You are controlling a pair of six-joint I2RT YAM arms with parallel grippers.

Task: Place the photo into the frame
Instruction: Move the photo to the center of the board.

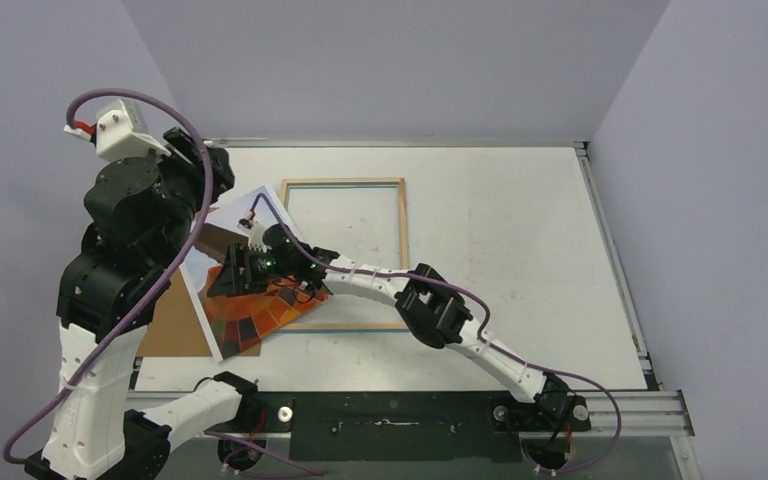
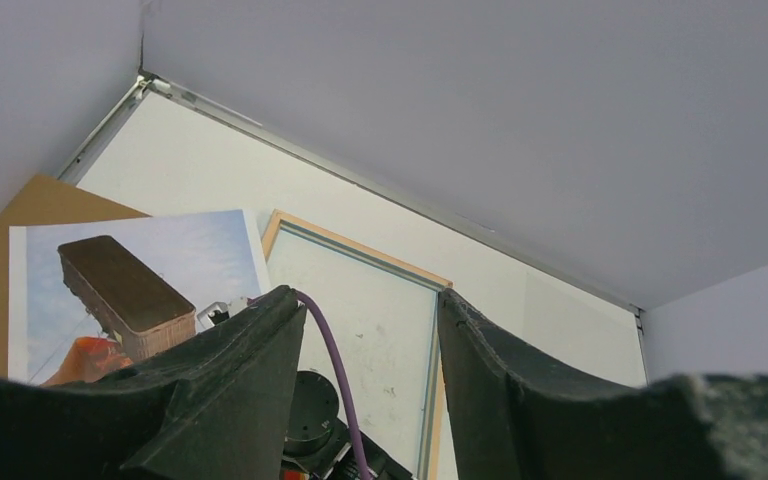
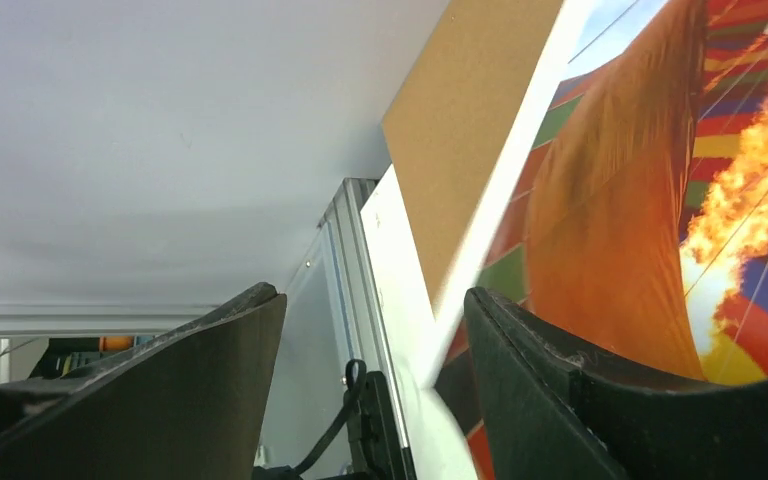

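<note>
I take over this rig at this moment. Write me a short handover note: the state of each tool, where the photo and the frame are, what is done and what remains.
Left tool: open, empty, held high over the left side of the table.
Right tool: open, low over the photo; nothing sits between its fingers.
Frame: flat on the table, wood-coloured back up.
Photo: picture side up, tilted, lying across the frame's left rail and lower-left corner, with the rest on the brown backing board.
Done: the photo overlaps the frame.
Left: square the photo up and seat it inside the frame.
</note>
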